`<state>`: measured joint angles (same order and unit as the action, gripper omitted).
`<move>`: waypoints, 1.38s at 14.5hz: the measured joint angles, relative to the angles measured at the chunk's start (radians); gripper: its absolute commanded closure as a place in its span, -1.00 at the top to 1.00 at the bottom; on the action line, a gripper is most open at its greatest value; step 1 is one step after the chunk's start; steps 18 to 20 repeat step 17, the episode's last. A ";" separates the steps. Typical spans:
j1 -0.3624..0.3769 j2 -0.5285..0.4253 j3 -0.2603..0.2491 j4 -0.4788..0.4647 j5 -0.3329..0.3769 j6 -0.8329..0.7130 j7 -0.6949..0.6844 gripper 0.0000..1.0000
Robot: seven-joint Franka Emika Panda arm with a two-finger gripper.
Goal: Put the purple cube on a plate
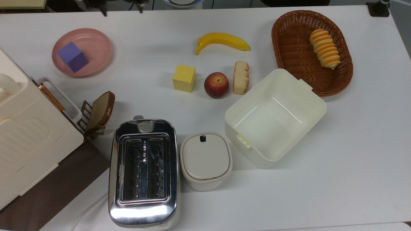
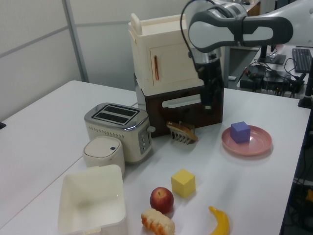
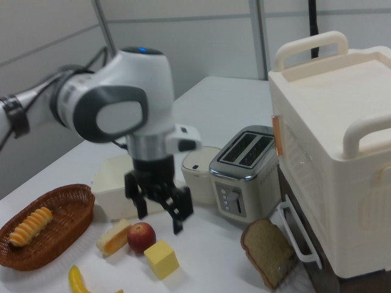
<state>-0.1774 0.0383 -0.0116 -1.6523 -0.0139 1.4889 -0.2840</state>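
Note:
The purple cube (image 1: 72,56) rests on the pink plate (image 1: 95,48) at the top view's upper left, a little off-centre towards the plate's left side. In the left view, the cube (image 2: 240,131) sits on the plate (image 2: 257,142) with nothing touching it. My gripper (image 3: 160,212) hangs high above the table, open, with nothing between its fingers. In the left view, the gripper (image 2: 209,100) is up and to the left of the plate, in front of the brown cabinet. Its fingers (image 1: 103,9) poke in at the top view's upper edge.
A yellow cube (image 1: 184,78), peach (image 1: 216,84), bread piece (image 1: 240,77) and banana (image 1: 222,41) lie mid-table. A wicker basket (image 1: 289,61) sits at the right, with a white box (image 1: 244,134), toaster (image 1: 143,173), lidded pot (image 1: 205,160), toast rack (image 1: 99,110) and cream cabinet (image 1: 25,128) nearer.

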 measured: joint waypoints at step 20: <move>0.172 0.006 -0.005 0.042 0.003 0.073 0.383 1.00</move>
